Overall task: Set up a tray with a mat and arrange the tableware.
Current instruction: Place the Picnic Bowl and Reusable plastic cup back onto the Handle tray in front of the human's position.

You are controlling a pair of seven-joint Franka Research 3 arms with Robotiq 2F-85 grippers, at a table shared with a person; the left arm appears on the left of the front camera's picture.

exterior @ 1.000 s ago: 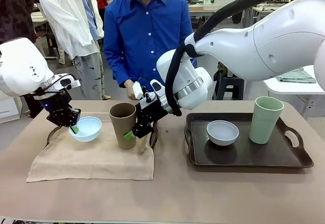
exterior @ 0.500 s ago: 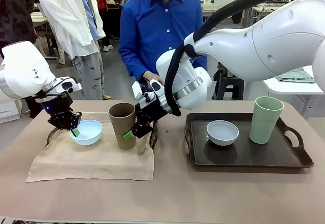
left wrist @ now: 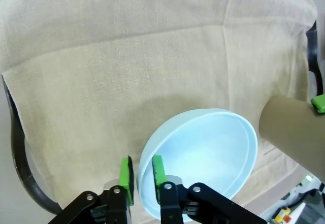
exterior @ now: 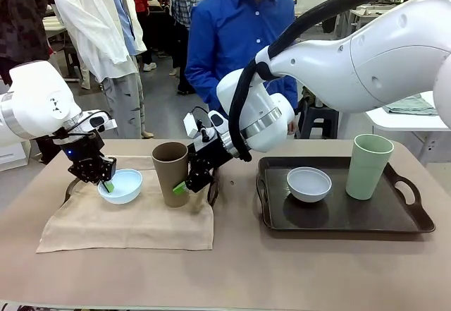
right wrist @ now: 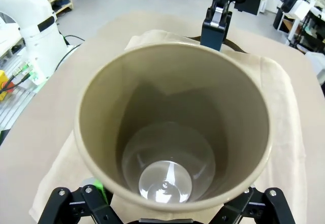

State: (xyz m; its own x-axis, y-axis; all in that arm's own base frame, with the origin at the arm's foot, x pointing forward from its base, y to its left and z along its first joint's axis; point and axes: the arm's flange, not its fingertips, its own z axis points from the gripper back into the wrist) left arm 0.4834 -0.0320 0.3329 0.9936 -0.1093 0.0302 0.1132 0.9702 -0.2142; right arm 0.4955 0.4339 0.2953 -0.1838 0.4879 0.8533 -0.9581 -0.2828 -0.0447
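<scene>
Left wrist view: L pincer pinches blue bowl rim; front: R pincer grips brown cup.

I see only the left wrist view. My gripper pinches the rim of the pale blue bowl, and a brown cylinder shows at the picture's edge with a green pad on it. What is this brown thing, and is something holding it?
Observer: It is the brown cup, upright, and the right gripper is shut on its side.
Operator: Thank you. Where is the other tableware?
Observer: The white bowl and the pale green cup stand apart from each other on a dark tray, to the robot's right of the mat.
</scene>
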